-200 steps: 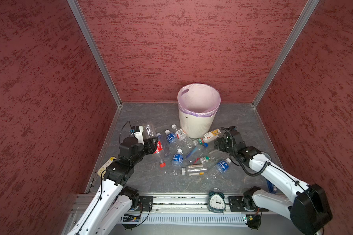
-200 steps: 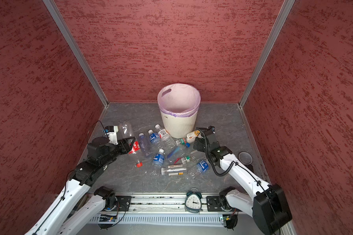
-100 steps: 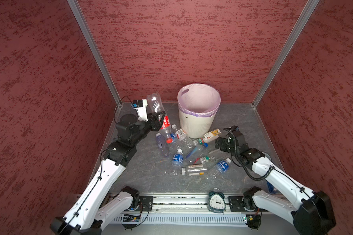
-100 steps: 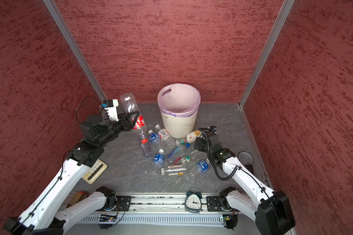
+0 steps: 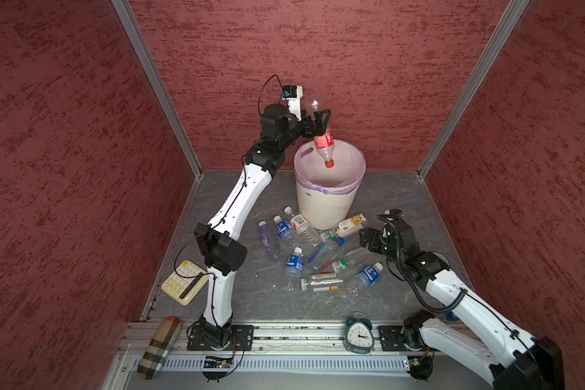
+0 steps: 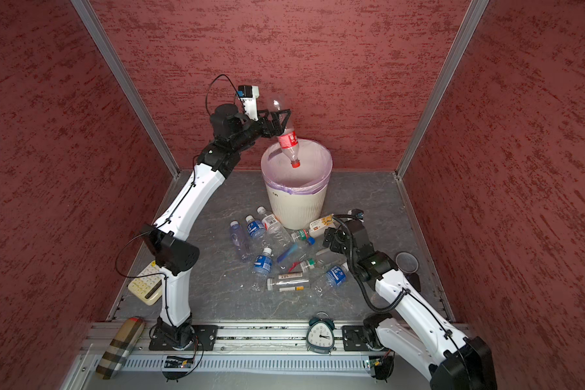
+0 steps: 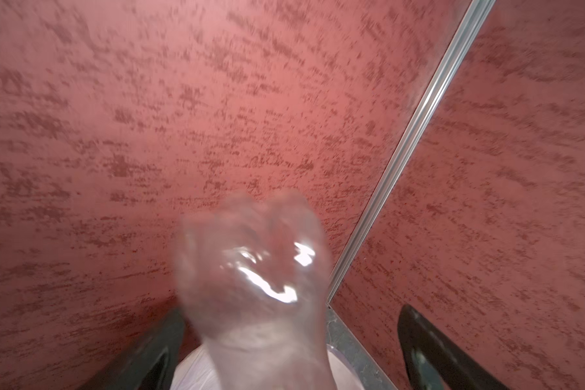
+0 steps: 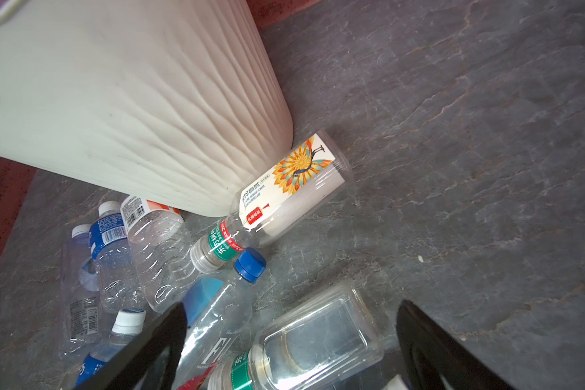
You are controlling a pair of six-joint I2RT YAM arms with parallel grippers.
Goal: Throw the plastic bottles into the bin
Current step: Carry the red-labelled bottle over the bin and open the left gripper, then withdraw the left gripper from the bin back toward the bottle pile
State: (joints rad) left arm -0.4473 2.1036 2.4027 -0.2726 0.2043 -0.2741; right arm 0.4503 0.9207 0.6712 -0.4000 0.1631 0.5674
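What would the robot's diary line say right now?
left end effector: open above bin | red-label bottle: cap down over bin mouth | right end effector: open, low over bottle pile

A clear bottle (image 7: 254, 280), blurred and seen base-on, sits between the black fingers (image 7: 142, 358) of the left claw (image 7: 293, 309), spread wide at its 8 and 4 o'clock (the 4 o'clock one plainly clear of it). At its 6 o'clock shows the pale-lined bin (image 7: 190, 371). Behind stands a mottled red wall (image 7: 149, 118). A metal corner strip (image 7: 409, 148) runs from 1 o'clock down to a sliver of grey worktop (image 7: 348, 347).
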